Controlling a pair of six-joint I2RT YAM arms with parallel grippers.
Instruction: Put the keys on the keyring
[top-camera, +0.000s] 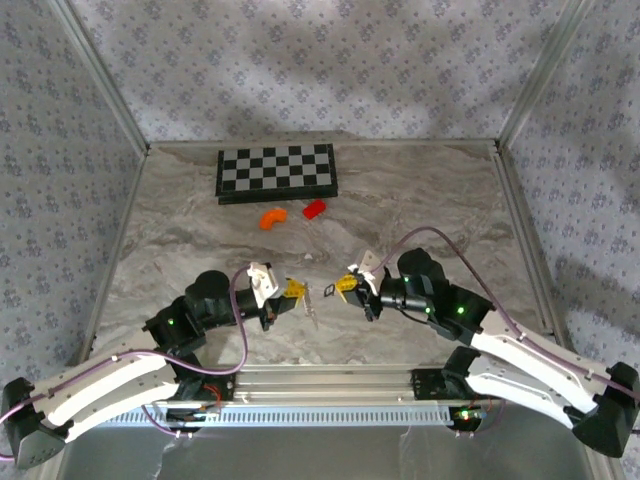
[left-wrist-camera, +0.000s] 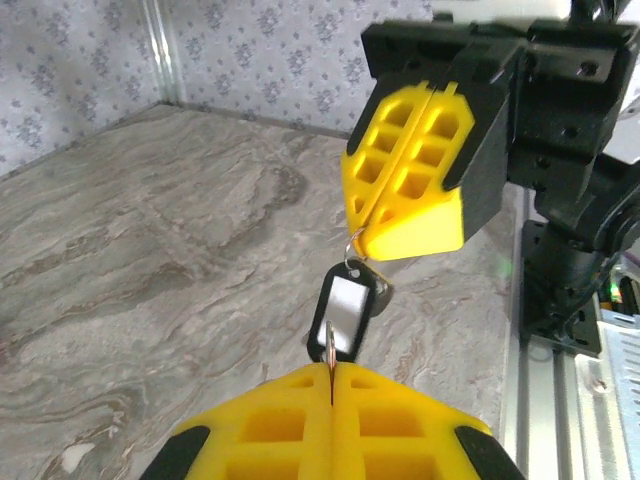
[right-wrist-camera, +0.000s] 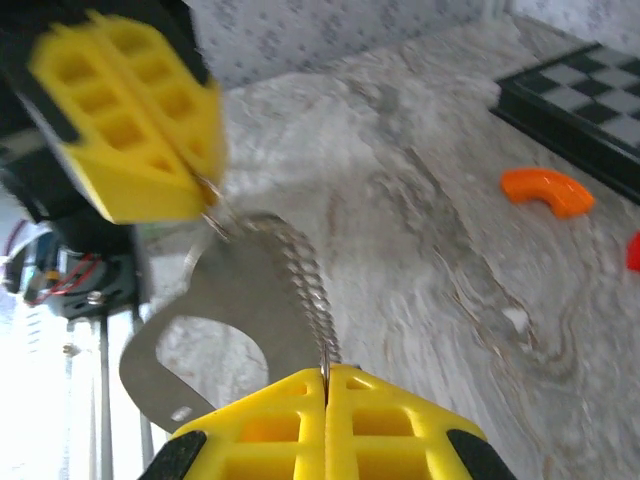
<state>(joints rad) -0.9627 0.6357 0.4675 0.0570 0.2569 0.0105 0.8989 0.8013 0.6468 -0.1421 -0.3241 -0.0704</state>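
As you look down from above, your left gripper (top-camera: 291, 290) and your right gripper (top-camera: 349, 284) face each other close together over the near middle of the marble table (top-camera: 430, 200). Both claws are fully closed.

From the right wrist you see the keyring (right-wrist-camera: 235, 300) as a flat silvery loop with a coiled strand running along its right side. Your right fingers (right-wrist-camera: 380, 425) pinch the small wire ring of the keys. Your left claw grips the loop at its far left end.

From the left wrist the loop shows as a thin metal edge clamped between your left fingers (left-wrist-camera: 270, 425).

The keys (left-wrist-camera: 348, 312) are a small dark tag with a pale centre. The tag hangs from a small wire ring right at the tips of your right claw, in the gap between the two grippers. It is in the air, clear of the table. You cannot tell from these views whether that small ring is joined to the big loop.

At the far side a checkerboard (top-camera: 277, 172) lies flat. An orange curved piece (top-camera: 272, 217) and a red block (top-camera: 315, 209) sit just in front of it, well apart from both claws
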